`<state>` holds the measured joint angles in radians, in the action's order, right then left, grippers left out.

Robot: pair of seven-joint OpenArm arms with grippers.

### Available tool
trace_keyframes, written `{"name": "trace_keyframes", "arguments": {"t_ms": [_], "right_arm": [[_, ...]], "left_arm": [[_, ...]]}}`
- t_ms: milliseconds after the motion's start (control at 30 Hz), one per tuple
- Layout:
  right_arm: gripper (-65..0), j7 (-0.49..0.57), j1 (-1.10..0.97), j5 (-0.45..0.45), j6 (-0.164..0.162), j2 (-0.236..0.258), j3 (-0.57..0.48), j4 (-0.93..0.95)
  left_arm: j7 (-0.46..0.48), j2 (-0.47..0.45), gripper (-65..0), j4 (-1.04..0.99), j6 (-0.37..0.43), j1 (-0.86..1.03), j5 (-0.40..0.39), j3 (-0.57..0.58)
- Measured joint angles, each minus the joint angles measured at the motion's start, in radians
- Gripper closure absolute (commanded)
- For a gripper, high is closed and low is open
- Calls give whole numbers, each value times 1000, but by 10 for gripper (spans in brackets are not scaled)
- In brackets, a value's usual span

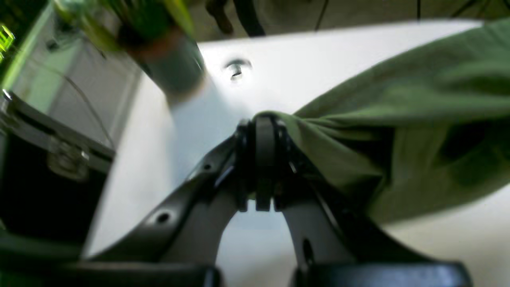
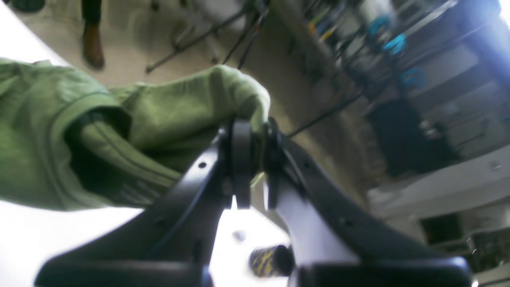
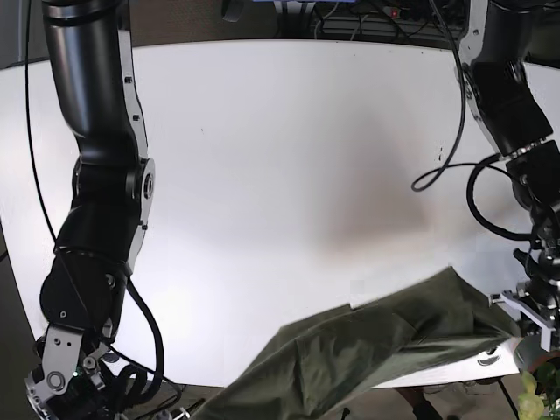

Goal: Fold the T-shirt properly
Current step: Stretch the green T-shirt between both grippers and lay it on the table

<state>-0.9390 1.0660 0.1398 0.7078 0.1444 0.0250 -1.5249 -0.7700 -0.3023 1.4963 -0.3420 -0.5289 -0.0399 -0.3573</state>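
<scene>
The left end effector [image 1: 263,131] is clenched on a bunched edge of the green T-shirt [image 1: 398,131], its jaws pressed together with cloth pinched between them. From that grip the fabric fans out to the end effector's right in deep folds and hangs well above the white surface [image 1: 303,67]. Ahead of the tips a small metal bolt [image 1: 236,69] sits in the surface, and beyond it to the left stands a blurred potted plant [image 1: 159,40], close to the surface's edge. Further left, off the surface, lies a dark case [image 1: 44,171].

The right end effector [image 2: 255,135] is likewise closed on a fold of the T-shirt [image 2: 79,131], the cloth bulging over its tips and trailing away to its left, where a ribbed hem shows in shadow. Past the tips the floor, stand legs and cluttered shelving [image 2: 398,59] are blurred. Below it, a yellow-and-black cylinder [image 2: 271,261] shows between the fingers.

In the base view the shirt [image 3: 367,350] stretches along the near edge of the surface [image 3: 280,157], drooping off it toward the right arm, whose end effector is out of frame there. A black cable [image 3: 455,175] loops beside the left arm.
</scene>
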Motion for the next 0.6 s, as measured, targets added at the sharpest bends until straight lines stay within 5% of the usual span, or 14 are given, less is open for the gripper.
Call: {"name": "trace_keyframes", "arguments": {"t_ms": [433, 600], "right_arm": [[0, -8, -248, 6, -2, 35, 151, -4], [0, -7, -403, -108, -2, 29, 230, -2]], "left_arm": [[-5, -67, -1, 0, -21, 60, -11, -26], [-8, -71, -1, -2, -25, 164, 4, -119]]}}
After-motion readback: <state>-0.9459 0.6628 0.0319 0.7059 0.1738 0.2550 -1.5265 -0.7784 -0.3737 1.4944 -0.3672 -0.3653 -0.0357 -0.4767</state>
